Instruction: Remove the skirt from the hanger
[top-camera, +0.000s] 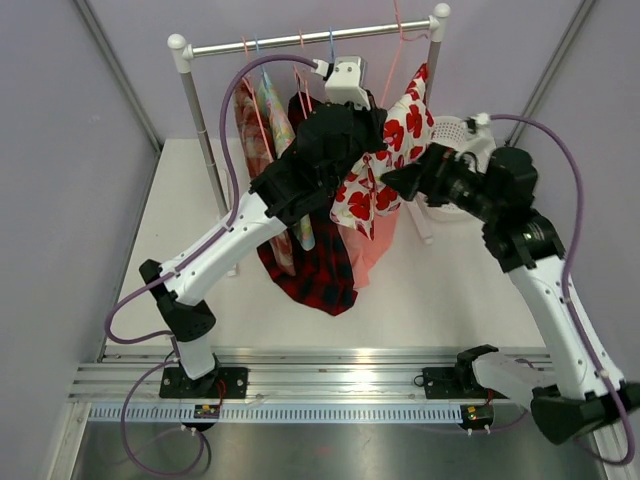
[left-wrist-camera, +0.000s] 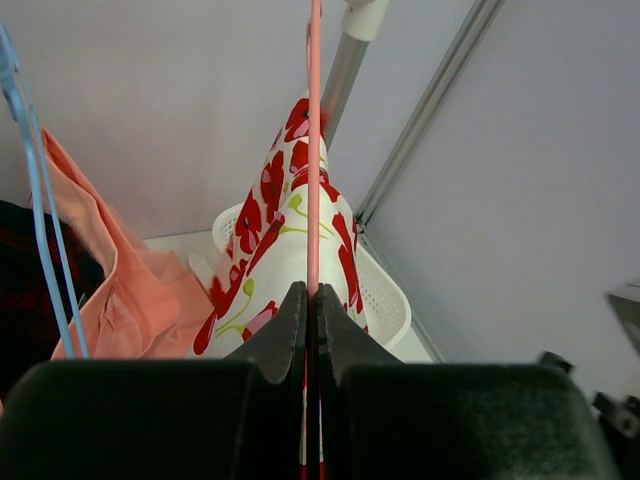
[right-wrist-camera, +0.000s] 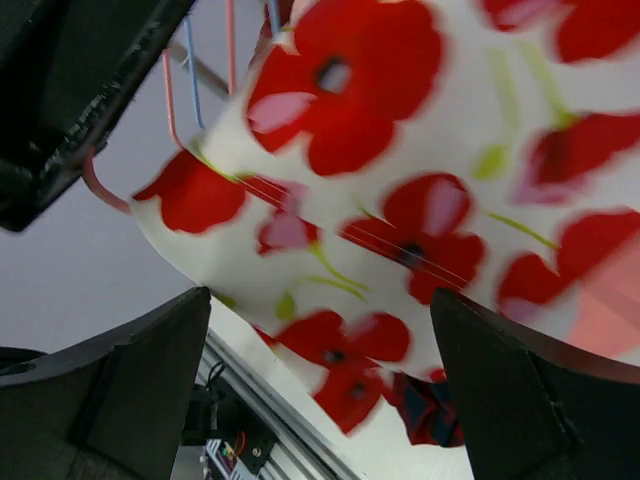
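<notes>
Left wrist view: left pincer (left-wrist-camera: 311, 292) clamped tight on pink hanger (left-wrist-camera: 314, 150) wire; poppy-print skirt (left-wrist-camera: 285, 250) hangs just ahead of its tips. Right pincer (right-wrist-camera: 320, 300) spread wide, holding nothing, skirt cloth just beyond its fingers. Status: skirt not yet off hanger; est. early stage, hanger steadied, pull-off remaining.

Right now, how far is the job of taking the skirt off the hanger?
Done: the left pincer is shut on the pink hanger. In hand: the right pincer is open, facing the flowered skirt, not gripping it. Left: the skirt hangs on the hanger and must be pulled off.
</notes>
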